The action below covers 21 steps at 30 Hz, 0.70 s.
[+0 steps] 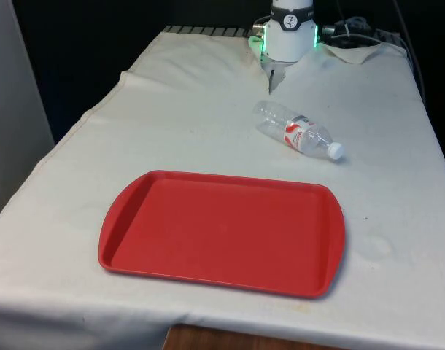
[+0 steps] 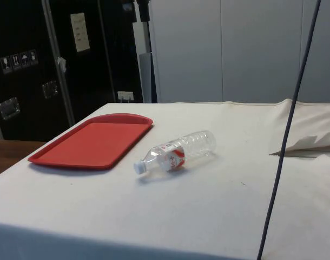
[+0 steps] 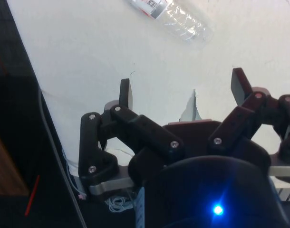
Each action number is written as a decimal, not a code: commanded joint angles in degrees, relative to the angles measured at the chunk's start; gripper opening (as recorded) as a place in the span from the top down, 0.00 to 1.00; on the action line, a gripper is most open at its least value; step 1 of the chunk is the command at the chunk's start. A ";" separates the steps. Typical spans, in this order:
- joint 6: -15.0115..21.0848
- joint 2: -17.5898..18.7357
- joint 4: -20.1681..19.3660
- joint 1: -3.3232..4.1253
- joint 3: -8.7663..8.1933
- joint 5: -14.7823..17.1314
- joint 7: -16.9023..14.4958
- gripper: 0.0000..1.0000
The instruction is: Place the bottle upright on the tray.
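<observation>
Tray point(image 1: 222, 233) waits bare, so bring your wide-open, unladen hand point(image 3: 183, 90) forward to the lying bottle point(image 1: 297, 131) and grip its middle.

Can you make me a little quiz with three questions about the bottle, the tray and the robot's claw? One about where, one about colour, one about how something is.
1. Where is the bottle?
A. On the white cloth, beside the tray
B. On the tray
C. In the gripper

2. What colour is the tray?
A. Blue
B. Red
C. Green

3. How is the bottle right now?
A. Standing upright
B. Lying on its side
C. Hanging in the air

Answers:
1. A: in the front view the bottle rests on the cloth, apart from the tray's far edge.
2. B: both the front and side views show a red tray.
3. B: it lies flat with its white cap pointing sideways, and the gripper is open with nothing between its fingers.
</observation>
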 commanded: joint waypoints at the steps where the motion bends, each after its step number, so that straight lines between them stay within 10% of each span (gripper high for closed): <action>1: 0.00 0.00 0.00 0.00 0.00 0.00 -0.29 0.00; 21: 0.74 -0.06 -0.34 0.06 0.06 -0.69 -8.42 0.00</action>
